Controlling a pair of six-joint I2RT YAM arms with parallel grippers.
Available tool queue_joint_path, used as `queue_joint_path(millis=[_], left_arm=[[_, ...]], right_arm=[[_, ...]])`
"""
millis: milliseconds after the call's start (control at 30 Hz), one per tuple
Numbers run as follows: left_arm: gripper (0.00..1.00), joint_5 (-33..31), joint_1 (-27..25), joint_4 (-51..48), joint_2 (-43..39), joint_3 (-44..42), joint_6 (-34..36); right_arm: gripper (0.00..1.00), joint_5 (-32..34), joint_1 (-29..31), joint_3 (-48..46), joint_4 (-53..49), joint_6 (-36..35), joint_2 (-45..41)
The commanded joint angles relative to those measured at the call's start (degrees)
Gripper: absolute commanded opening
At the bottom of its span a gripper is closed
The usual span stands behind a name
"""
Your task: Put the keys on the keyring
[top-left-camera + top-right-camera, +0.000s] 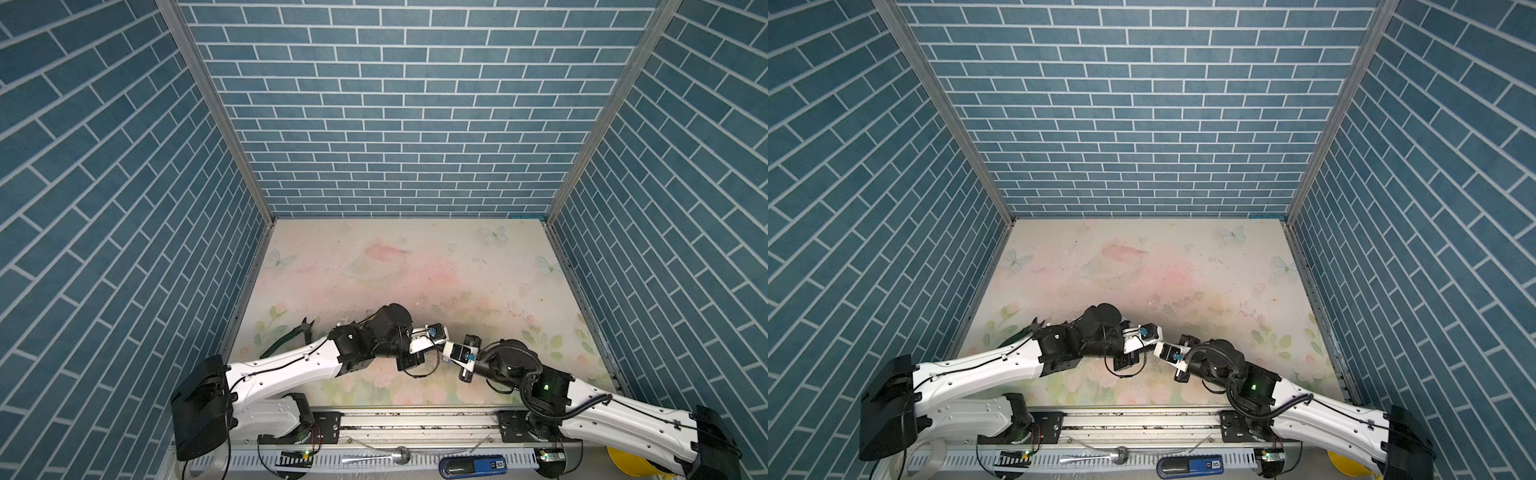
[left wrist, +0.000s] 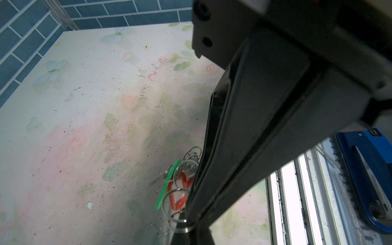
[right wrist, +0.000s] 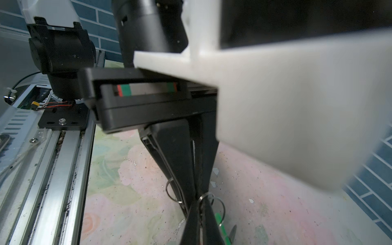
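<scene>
Left gripper (image 2: 192,214), clamped shut, grips the keyring (image 2: 189,161) at lower centre; the closed right gripper (image 3: 202,203) touches its rings.

Robot arms: two, left arm (image 1: 282,365) and right arm (image 1: 623,419). Pliers (image 1: 291,336): one pair. Spoon (image 1: 374,457): one. Blue stapler (image 1: 473,464): one. Plastic tags: two, green tag (image 2: 168,184) and red tag (image 2: 172,192). Key (image 2: 157,179): one. Silver rings (image 2: 192,153): apparently four, overlapping, count uncertain.

Scuffed pastel floral tabletop (image 1: 415,270), green-handled pliers (image 1: 291,337) lying near its left edge.
</scene>
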Motion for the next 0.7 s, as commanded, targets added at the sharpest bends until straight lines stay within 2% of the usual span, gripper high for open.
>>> queue_joint_path(millis=[0,133,500,667], left_arm=[[0.0,-3.59,1.8,2.91,-1.52,0.71,-3.02],[0.0,-3.45,2.61,3.86,-2.29,0.01,-3.66],[0.0,-3.58,2.62,4.88,-2.1,-0.36,-3.67],[0.0,-8.42,2.6,8.24,-3.32,-1.92,-4.13]], right_arm=[[0.0,6.97,-0.01,-2.04,4.59,1.26,-3.71],[0.0,8.66,-0.01,-3.57,6.48,2.75,-6.24],[0.0,11.07,-0.08,-1.9,6.32,7.96,-2.87],[0.14,11.35,-0.05,-0.57,3.7,18.12,-5.53]])
